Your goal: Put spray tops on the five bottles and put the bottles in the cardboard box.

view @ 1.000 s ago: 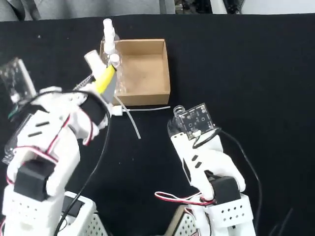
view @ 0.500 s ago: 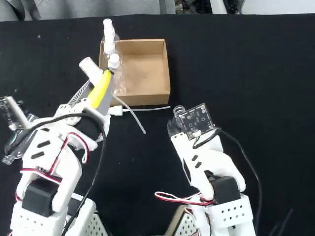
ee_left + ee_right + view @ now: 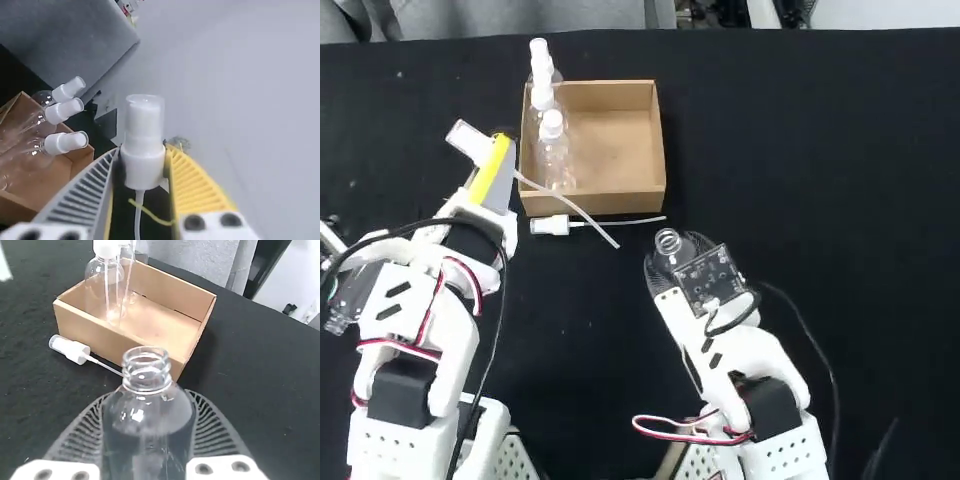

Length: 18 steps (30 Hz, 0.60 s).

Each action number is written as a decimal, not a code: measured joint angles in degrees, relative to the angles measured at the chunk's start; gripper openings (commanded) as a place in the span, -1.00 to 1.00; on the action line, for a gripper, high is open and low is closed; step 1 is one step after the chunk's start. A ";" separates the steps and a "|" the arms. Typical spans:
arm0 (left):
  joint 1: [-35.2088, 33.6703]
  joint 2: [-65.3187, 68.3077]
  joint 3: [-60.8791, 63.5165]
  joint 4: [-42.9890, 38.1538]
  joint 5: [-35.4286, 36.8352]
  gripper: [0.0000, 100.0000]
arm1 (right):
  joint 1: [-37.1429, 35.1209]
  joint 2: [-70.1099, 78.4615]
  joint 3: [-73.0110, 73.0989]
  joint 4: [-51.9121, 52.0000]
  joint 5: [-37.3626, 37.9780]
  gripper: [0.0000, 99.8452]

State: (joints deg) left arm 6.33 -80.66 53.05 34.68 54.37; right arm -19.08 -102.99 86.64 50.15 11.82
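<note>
My left gripper hangs left of the cardboard box, shut on a white spray top whose thin tube trails toward the box front. In the left wrist view that spray top sits upright between the grey and yellow fingers. Three capped bottles stand at the box's left side. My right gripper is in front of the box, shut on a clear bottle with an open neck. A second spray top lies on the cloth by the box's front wall.
The black cloth to the right of the box is open room. The loose spray top's long tube runs along the box's front. Something clear shows at the left edge beside the left arm.
My left arm has swung left and back from the box's left edge, carrying the spray top. My right arm has shifted slightly left, and the bottle's open neck now shows from above.
</note>
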 measured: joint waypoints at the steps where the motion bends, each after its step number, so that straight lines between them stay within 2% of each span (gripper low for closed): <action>1: -0.09 0.00 0.00 0.00 0.00 -0.94 | 0.00 0.00 0.09 0.00 0.00 -0.89; 9: 5.54 0.00 0.00 0.00 -0.35 -0.94 | -0.09 0.00 5.54 -5.10 1.49 -0.89; 18: 6.42 0.00 2.73 -2.02 -0.79 -0.94 | -4.57 0.00 6.77 -5.98 5.89 -0.89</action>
State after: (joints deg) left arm 12.75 -80.66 55.78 32.66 53.58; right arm -23.65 -102.99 93.41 44.18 17.71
